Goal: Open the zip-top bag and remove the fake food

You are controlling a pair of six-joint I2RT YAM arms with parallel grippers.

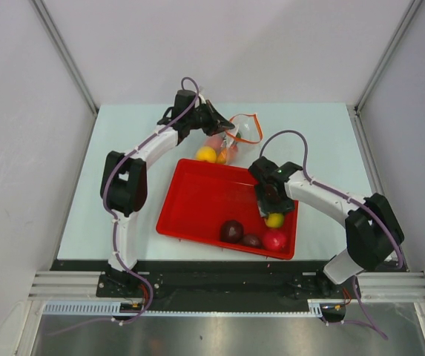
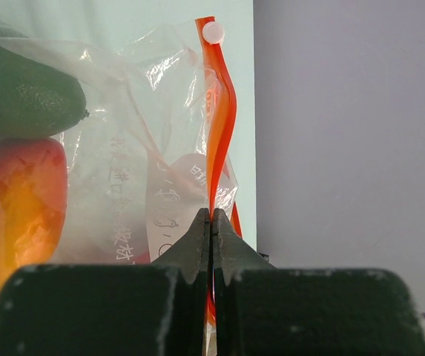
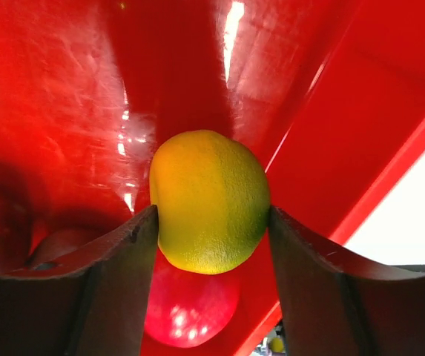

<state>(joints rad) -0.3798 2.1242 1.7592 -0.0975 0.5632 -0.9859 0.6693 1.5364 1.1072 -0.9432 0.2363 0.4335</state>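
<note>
Right gripper [image 3: 212, 211] grasps the yellow fake food [image 3: 208, 196] inside the red tray [image 3: 64, 89]: part the fingers fully before lifting. Left gripper [image 2: 212, 219], behind the tray, clamps the zip-top bag [image 2: 153, 111].

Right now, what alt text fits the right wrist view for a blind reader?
A yellow-green toy fruit sits between the dark fingers of the right gripper, touching both, over a red tray. A red toy fruit lies beneath.

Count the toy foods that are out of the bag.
4, all at the red tray's near right end: a yellow fruit between the right hand's fingers, a red one just nearer, two dark maroon ones left of it. Another could hide under the right arm.
</note>
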